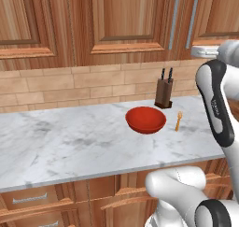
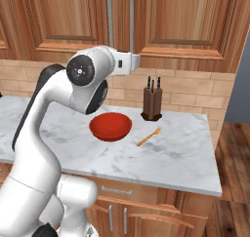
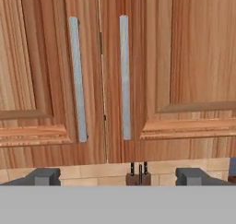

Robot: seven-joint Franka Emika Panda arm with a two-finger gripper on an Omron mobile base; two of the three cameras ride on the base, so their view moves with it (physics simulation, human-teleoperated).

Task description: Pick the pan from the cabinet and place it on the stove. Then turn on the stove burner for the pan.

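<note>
Left door: the cabinet point(image 3: 50, 80) has a reddish-brown wooden door with a raised panel; it is closed, at 9 o'clock in the hand view.
Left handle: a long silver bar handle point(image 3: 78, 78), upright, just left of the seam between the two doors.
Right handle: a second silver bar point(image 3: 124, 75), upright, just right of the seam, on the right door point(image 3: 184, 61).
Gripper: the gripper point(image 3: 117, 177) has its jaws wide apart and holds nothing; the two dark fingertips point(image 3: 44, 176) stand at 7 and 5 o'clock in the hand view, facing the two handles, apart from them.
Counter: a white marble counter point(image 1: 70, 146) lies below the cabinet.
Bowl: a red bowl point(image 1: 145, 119) stands on the counter, near the middle of the left base view.
Knife block: a dark wooden knife block point(image 1: 164, 91) stands at 1 o'clock from the bowl, against the tiled wall.
Fork: a small orange fork point(image 1: 178, 121) lies at 3 o'clock, just beside the bowl.
</note>
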